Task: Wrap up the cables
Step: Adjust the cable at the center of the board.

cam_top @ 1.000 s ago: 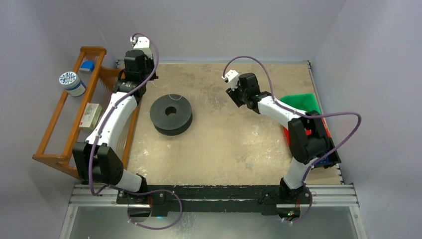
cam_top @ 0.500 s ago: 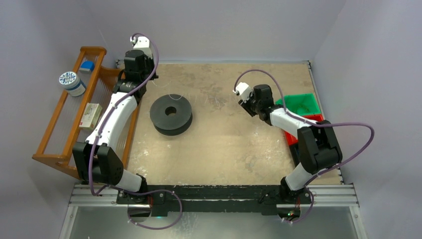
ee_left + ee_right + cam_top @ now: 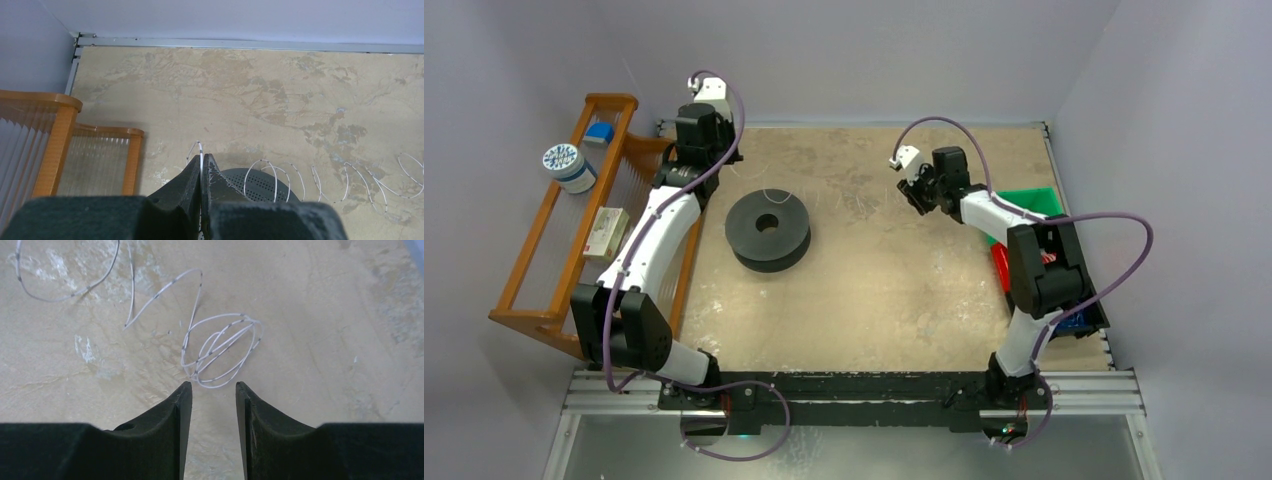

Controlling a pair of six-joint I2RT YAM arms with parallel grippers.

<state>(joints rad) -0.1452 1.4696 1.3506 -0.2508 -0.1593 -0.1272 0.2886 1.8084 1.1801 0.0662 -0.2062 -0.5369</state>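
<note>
Left tool [image 3: 201, 160] is fully closed, pinching the thin whitish springy cable [image 3: 260, 161] near the tan counter's [image 3: 250, 100] far left corner. Right tool [image 3: 213, 386] is half open and empty, with the cable's coiled end just ahead on open counter. Only the wrist views resolve the cable clearly. One black perforated spool [image 3: 749, 237] lies between the tools

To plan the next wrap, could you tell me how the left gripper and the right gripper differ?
The left gripper is shut, pinching the cable; the right gripper is open, holding nothing. The left hangs near the black spool; the right faces a loose coil of it. Both have black fingers.
</note>
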